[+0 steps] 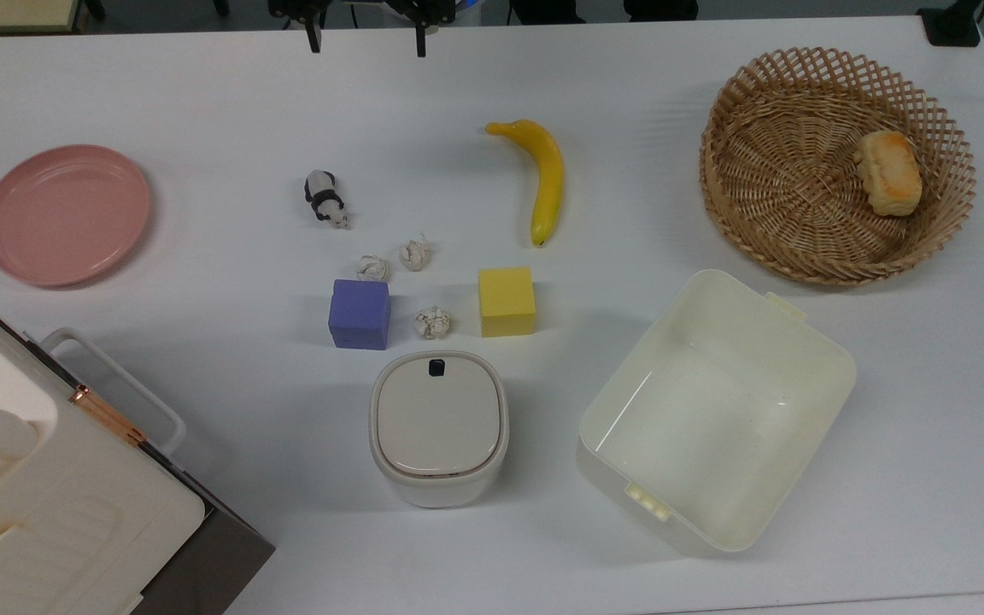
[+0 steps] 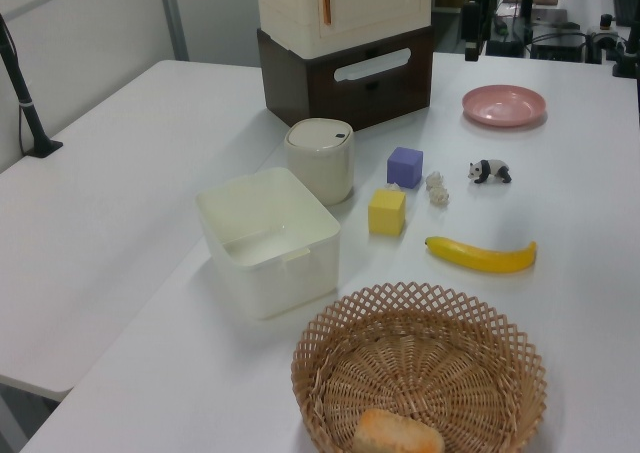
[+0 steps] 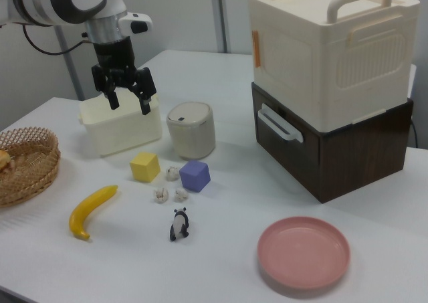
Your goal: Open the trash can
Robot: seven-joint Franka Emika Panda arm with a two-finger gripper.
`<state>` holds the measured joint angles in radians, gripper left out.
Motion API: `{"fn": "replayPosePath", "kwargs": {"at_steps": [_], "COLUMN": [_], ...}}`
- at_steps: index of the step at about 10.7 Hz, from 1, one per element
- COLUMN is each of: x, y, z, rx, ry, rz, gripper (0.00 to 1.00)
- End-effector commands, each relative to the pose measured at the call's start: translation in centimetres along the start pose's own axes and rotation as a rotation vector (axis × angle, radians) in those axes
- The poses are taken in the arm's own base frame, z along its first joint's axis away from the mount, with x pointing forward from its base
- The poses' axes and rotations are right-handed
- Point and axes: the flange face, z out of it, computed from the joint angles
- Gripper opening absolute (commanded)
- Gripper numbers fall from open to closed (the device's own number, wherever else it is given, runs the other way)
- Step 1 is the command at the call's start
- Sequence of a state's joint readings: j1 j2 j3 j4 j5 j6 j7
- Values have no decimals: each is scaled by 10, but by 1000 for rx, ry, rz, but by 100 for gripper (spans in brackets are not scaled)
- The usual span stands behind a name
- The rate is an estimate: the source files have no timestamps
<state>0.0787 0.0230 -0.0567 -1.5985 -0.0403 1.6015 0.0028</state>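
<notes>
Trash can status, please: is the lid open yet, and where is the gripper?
Nothing is done yet. The small off-white plastic trash can has its beige-grey flip lid flat and closed, its black button unpressed. The black two-finger gripper hangs open in the air, apart from the can and holding nothing. Left: bring the gripper down to the button and get the lid up.

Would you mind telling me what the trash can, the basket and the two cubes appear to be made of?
The trash can looks like smooth off-white plastic with a matte beige lid. The basket is woven wicker or rattan, with open lattice sides. The purple cube and yellow cube look like matte foam or sponge, with soft edges, though that is uncertain.
</notes>
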Motion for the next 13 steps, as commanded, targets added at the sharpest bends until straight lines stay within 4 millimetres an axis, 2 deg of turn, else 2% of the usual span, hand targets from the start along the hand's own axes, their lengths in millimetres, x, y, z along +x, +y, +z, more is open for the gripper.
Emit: {"fn": "replayPosePath", "kwargs": {"at_steps": [1, 13], "x": [-6, -4], "y": [0, 7], "z": [2, -1], "rx": [2, 7], "ry": [-26, -10], "rz": [2, 3], "gripper": [100, 100]}}
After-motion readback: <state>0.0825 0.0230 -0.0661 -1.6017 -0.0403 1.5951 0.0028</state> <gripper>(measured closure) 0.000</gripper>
